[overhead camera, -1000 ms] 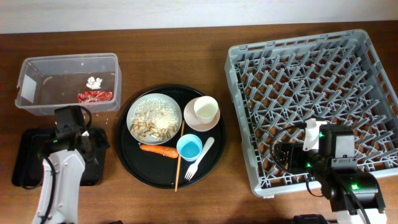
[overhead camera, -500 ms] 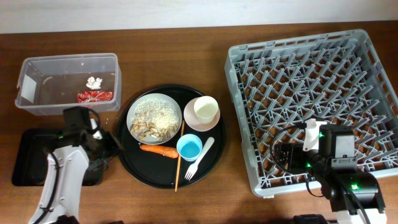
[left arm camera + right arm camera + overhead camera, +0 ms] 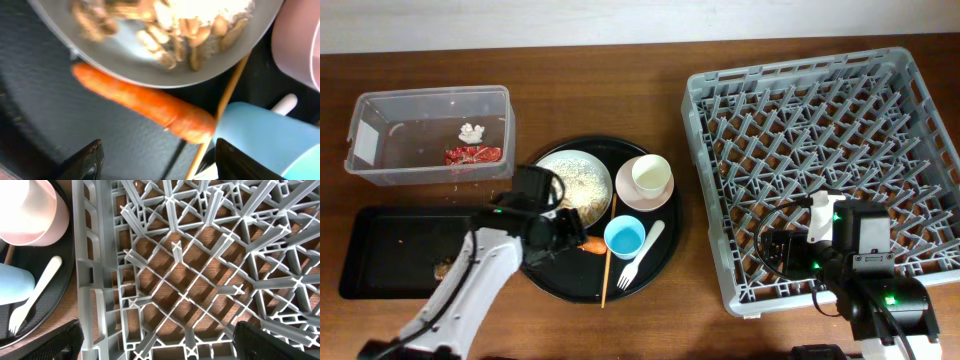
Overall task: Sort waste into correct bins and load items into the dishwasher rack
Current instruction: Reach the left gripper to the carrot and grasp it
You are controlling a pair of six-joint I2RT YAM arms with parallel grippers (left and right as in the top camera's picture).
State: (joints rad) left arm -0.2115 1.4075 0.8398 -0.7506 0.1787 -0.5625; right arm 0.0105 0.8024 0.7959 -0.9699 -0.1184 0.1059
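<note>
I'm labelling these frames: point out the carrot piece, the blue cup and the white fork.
carrot piece [image 3: 147,106], left wrist view, middle of its orange body
blue cup [image 3: 624,237], overhead view, centre of its open mouth
white fork [image 3: 40,286], right wrist view, middle of its handle

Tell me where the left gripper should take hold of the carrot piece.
Probably at mid-length, from straight above. The carrot piece lies flat on the round black tray, so the open left gripper can straddle its narrow width. Its thick end crowds the chopstick and small blue cup; the plate rim borders its upper side.
</note>
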